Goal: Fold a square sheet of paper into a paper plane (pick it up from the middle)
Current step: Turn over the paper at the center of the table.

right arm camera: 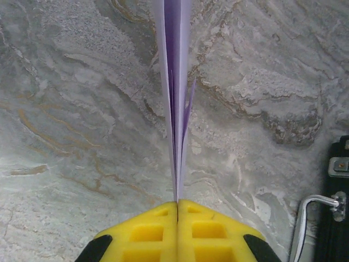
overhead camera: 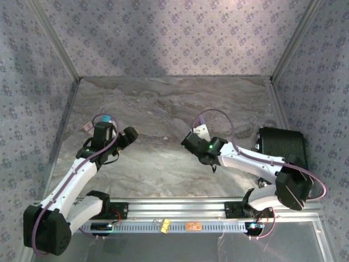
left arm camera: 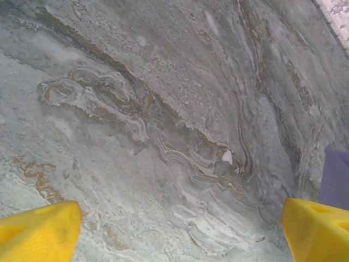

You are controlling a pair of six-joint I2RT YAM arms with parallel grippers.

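**Ana:** Where was the paper plane point(right arm camera: 175, 82) at that moment?

**Ben:** In the right jaws. They were pressed together on its rear end. The wrist view showed it edge-on, several lavender layers stacked flat and running straight out over the bench point(overhead camera: 163, 103). It was lifted, not lying down.

**Ana:** And the left jaws?

**Ben:** Spread wide with nothing between them, only bare marble below. A sliver of lavender showed at the right edge of that view, just beside one yellow tip, probably the same paper, though I couldn't be sure.

**Ana:** So which step was it?

**Ben:** I'd say late in the folding. The sheet was already down to a slim stack, with one arm holding it and the other ready to take it. From edge-on I couldn't tell whether the wings were shaped.

**Ana:** What did the next move call for?

**Ben:** In my judgement, a steady right-hand pinch while the left jaws came in level with the layers. They'd have to close on a wing or the crease without crumpling it, well away from the black case point(overhead camera: 281, 144).
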